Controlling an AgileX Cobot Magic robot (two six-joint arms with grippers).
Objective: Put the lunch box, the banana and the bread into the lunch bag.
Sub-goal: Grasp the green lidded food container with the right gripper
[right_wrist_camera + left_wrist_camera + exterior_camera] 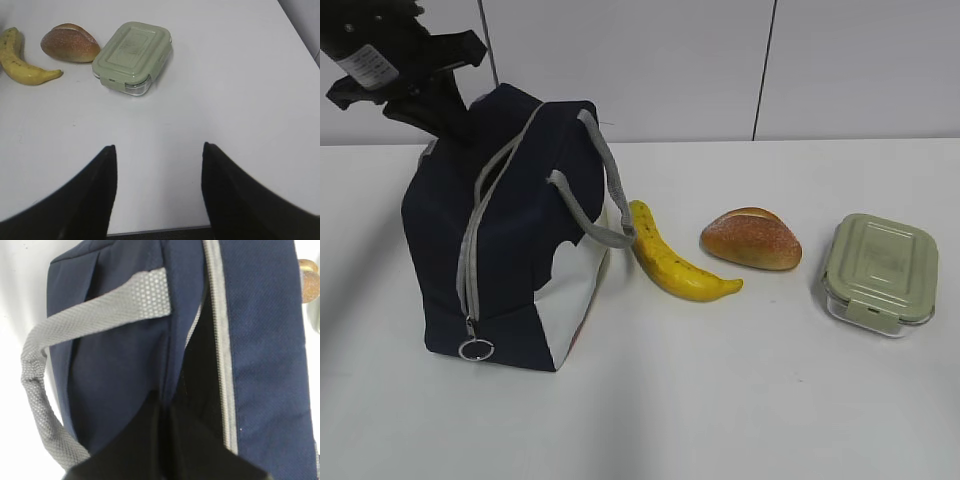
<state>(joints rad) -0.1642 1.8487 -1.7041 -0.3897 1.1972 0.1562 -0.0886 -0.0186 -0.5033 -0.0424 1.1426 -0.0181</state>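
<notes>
Nothing is packed yet: the banana (pixel 675 265), bread (pixel 751 239) and lunch box (pixel 878 271) lie on the tabletop (pixel 740 400) right of the lunch bag (pixel 510 240), whose zipper looks partly open, while the left tool (pixel 165 412) pinches its fabric and the right tool (pixel 157 192) hangs wide and empty.

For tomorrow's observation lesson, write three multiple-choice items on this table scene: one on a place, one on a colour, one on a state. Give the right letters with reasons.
1. What lies directly between the banana and the lunch box?
A. the bread
B. the lunch bag
C. a cup

2. What colour is the lunch box lid?
A. red
B. pale green
C. black

3. How does the right gripper stand?
A. shut on the banana
B. shut on the bread
C. open, holding nothing

Answers:
1 A: the bread sits between them, while the lunch bag stands left of the banana.
2 B: the lid shows pale sage green in both views.
3 C: its fingers stand apart over bare table.
</notes>
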